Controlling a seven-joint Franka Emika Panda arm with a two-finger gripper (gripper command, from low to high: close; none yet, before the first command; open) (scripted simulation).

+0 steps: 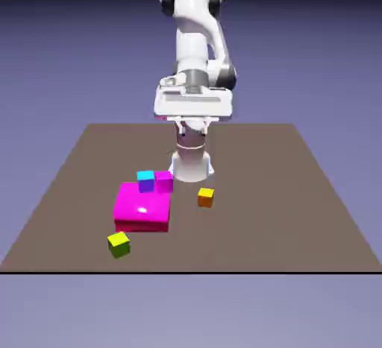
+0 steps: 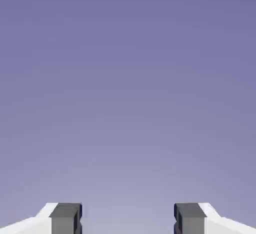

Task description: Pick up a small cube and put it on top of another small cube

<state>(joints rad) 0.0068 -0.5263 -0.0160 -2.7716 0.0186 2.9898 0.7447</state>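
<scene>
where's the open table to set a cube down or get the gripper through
Bare brown table runs from the small orange cube to the exterior view's right edge, and along the near edge beside the small yellow-green cube. It is crowded around the flat magenta block, with the cyan-topped cube and a magenta cube at its far side.

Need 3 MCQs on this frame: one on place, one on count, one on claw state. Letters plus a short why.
1. Where does the yellow-green cube lie in the exterior view?
A. on top of the magenta block
B. nearer the camera than the magenta block, off its left corner
C. beside the robot's base

2. How many small cubes lie apart from the magenta block?
A. one
B. two
C. four

3. The claw is:
A. open, nothing between the fingers
B. shut on the orange cube
C. shut on the yellow-green cube

Key: 1 B, it sits on bare table at the block's near left corner. 2 B, yellow-green and the orange cube. 3 A, the hand view shows only backdrop in the gap.
</scene>
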